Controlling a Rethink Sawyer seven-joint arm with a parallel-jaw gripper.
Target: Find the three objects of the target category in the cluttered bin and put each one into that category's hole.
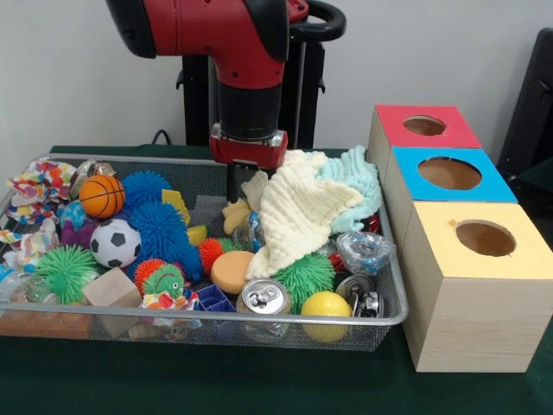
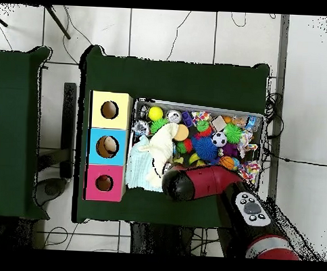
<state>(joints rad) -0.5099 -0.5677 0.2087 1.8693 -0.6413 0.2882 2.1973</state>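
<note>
A wire mesh bin [image 1: 78, 308] holds a heap of toys, cans and cloths. My gripper [image 1: 235, 192] hangs low at the back middle of the bin, just left of a cream cloth [image 1: 298, 212], with a light blue cloth [image 1: 354, 177] behind that. A soda can [image 1: 263, 298], a second can [image 1: 359, 294] and a yellow ball [image 1: 326, 307] lie near the front rim. Three wooden boxes stand to the right, with a red top [image 1: 393, 130], a blue top [image 1: 492, 186] and a yellow top [image 1: 441, 251], each with a round hole. In the overhead view the arm [image 2: 198, 183] hides the gripper.
A soccer ball [image 1: 115, 243], basketball [image 1: 102, 196], blue spiky balls [image 1: 155, 226], green spiky balls [image 1: 65, 272], an orange disc [image 1: 232, 271] and a wood block [image 1: 112, 290] crowd the left half. Patterned cloths [image 1: 39, 181] drape the left rim. The boxes stand close against the bin's right side.
</note>
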